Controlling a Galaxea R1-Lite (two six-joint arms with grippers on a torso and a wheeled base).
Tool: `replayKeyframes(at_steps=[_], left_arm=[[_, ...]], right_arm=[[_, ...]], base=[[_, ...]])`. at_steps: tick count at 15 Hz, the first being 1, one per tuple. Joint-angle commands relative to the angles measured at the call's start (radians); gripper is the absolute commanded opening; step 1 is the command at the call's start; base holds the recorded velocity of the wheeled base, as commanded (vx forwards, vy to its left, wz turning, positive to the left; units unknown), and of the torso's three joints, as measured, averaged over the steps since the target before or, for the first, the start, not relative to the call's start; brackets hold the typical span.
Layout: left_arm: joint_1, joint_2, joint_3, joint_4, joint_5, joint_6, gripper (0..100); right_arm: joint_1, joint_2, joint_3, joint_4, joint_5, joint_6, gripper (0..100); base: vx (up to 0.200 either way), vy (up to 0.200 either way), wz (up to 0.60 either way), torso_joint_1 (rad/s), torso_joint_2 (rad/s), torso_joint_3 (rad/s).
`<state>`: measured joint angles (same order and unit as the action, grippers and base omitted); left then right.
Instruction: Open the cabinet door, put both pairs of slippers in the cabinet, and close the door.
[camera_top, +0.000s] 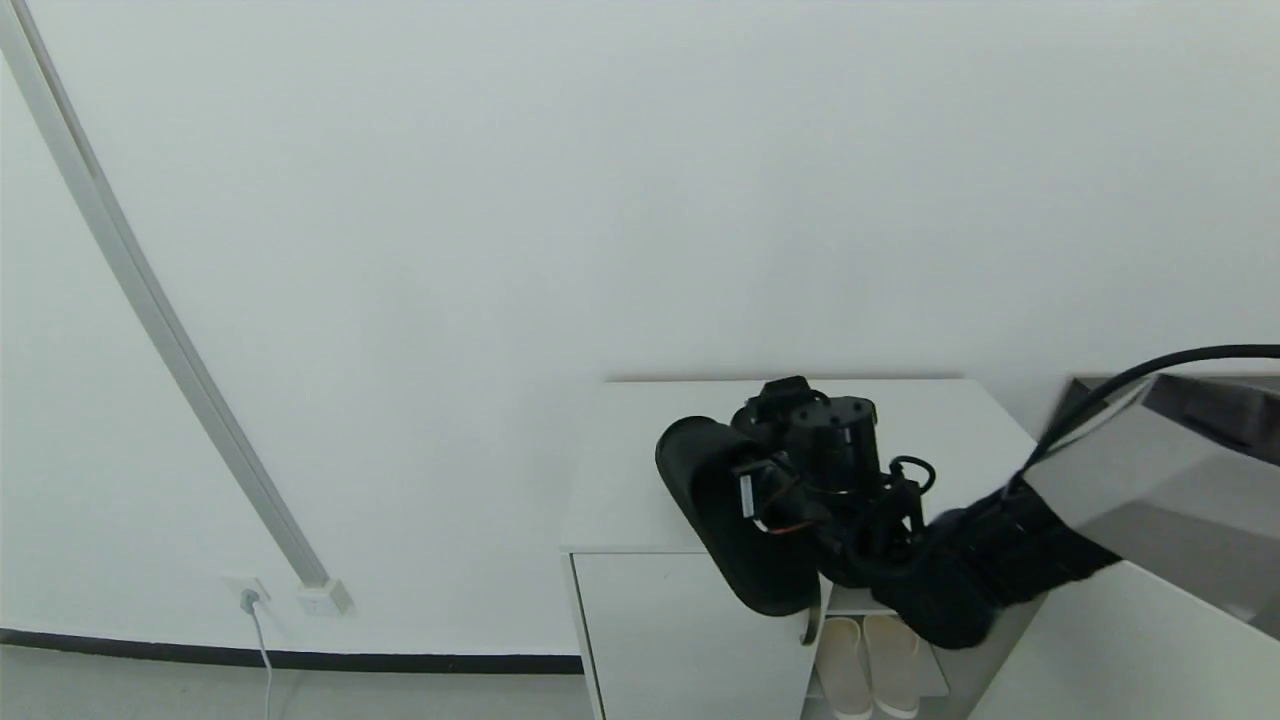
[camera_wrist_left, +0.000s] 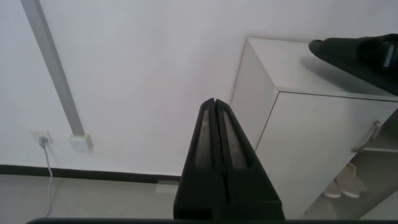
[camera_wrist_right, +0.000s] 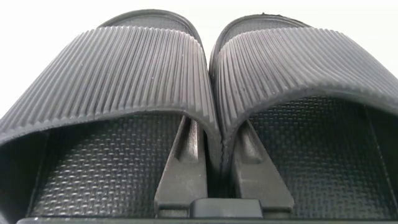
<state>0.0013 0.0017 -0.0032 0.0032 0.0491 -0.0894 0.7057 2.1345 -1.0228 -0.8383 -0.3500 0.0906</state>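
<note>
The left gripper (camera_wrist_left: 214, 106), fingers pressed together, hangs in open space left of the cabinet (camera_top: 625, 480). Over its top front edge, the right gripper (camera_wrist_right: 216, 127) pinches the black slippers (camera_top: 735, 530); beige slippers (camera_top: 868, 665) sit inside, beside the swung-out door (camera_top: 1100, 650).

R pincer (camera_wrist_right: 216, 138) pinching blk slippers (camera_wrist_right: 124, 74)

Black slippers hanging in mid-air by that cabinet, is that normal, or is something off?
Odd only at first glance: the black slippers hang tilted, pinched together in the right gripper, by the cabinet top. Cream slippers sit neatly on a shelf inside. Nothing looks spilled or damaged.
</note>
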Motion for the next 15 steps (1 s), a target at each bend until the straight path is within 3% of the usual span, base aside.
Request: replayKeyframes(at_steps=[1, 5, 12, 15], left_arm=[[0.000, 0.000, 0.000, 0.000, 0.000, -0.001, 0], [0.000, 0.000, 0.000, 0.000, 0.000, -0.003, 0], [0.000, 0.000, 0.000, 0.000, -0.002, -0.003, 0], [0.000, 0.000, 0.000, 0.000, -0.002, -0.004, 0]], right_arm=[[0.057, -0.275, 0.319, -0.127, 0.069, -0.043, 0], [0.121, -0.406, 0.481, -0.125, 0.100, -0.035, 0], [0.129, -0.386, 0.489, -0.127, 0.100, -0.020, 0], [0.135, -0.386, 0.490, -0.127, 0.100, -0.019, 0]], base=[[0.000, 0.000, 0.00, 0.000, 0.00, 0.000], [0.000, 0.000, 0.00, 0.000, 0.00, 0.000], [0.000, 0.000, 0.00, 0.000, 0.00, 0.000], [-0.200, 0.000, 0.00, 0.015, 0.00, 0.001]])
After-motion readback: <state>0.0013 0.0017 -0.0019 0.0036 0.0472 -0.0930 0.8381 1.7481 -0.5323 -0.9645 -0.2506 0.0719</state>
